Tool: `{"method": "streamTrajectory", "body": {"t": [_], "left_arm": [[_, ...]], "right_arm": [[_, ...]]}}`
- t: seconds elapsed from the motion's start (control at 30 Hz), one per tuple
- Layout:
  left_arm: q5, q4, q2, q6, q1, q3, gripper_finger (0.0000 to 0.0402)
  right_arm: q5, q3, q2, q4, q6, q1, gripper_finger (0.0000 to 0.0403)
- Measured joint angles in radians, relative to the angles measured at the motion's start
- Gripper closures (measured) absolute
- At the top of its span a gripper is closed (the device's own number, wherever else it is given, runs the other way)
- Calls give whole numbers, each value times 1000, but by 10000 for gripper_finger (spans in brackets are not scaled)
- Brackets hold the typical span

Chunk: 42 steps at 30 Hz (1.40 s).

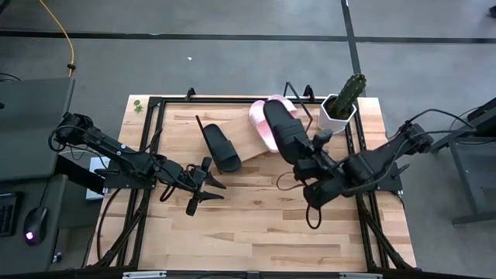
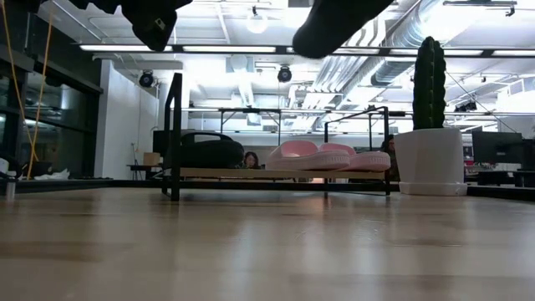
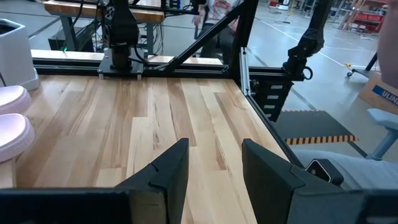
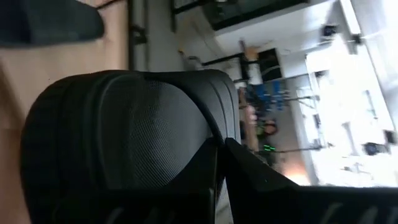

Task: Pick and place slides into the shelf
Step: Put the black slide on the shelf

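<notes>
One black slide (image 1: 219,146) lies on the slanted wooden shelf (image 1: 246,141) toward its left end. Two pale pink slides (image 1: 260,118) rest on it farther right, seen side by side in the low view (image 2: 322,156). The second black slide (image 1: 280,128) is in my right gripper (image 1: 305,160), in the air over the shelf's right part and partly covering the pink pair. In the low view it shows at the top edge (image 2: 334,23). My left gripper (image 1: 204,192) hovers open over bare tabletop, nearer than the shelf, its fingers (image 3: 168,171) holding nothing. My right gripper is shut on the black slide at its near end (image 1: 297,155), coming from the table's near right side. The slide is lifted clear, well above the table. In the right wrist view the slide (image 4: 124,143) fills much of the left half, with both fingers closed together at its edge; the hold itself is hidden.
A white pot with a tall green cactus (image 1: 341,108) stands just right of the shelf, close to the held slide. A black metal frame (image 1: 152,139) borders the tabletop. Bare wood (image 1: 263,217) spreads on the near side of the shelf. People sit in the room behind (image 2: 249,159).
</notes>
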Motion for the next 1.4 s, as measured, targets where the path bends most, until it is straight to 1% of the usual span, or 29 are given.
{"method": "streamTrajectory", "body": {"t": [0.13,0.23,0.4,0.67,0.8,0.93,1.03,1.17,1.27,1.33,1.4], "left_arm": [[0,0,0,0,0,0,268],[0,0,0,0,0,0,268],[0,0,0,0,0,0,268],[0,0,0,0,0,0,268],[0,0,0,0,0,0,268],[0,0,0,0,0,0,268],[0,-1,0,-1,0,0,268],[0,-2,0,-1,0,0,268],[0,-3,0,-3,0,0,268],[0,-3,0,-3,0,0,268],[0,-3,0,-3,0,0,268]], "right_arm": [[-75,0,-37,178,-172,-47,403],[-114,0,-56,278,-285,-89,403],[-217,0,-58,374,-398,-170,403],[-390,0,-48,493,-509,-291,403],[-421,0,-48,548,-561,-333,403],[-472,0,-37,575,-578,-368,403],[-488,0,-11,575,-581,-391,403],[-535,0,40,577,-587,-426,403],[-541,0,69,597,-602,-451,403],[-575,0,81,620,-625,-470,403],[-648,0,87,654,-633,-494,403]]}}
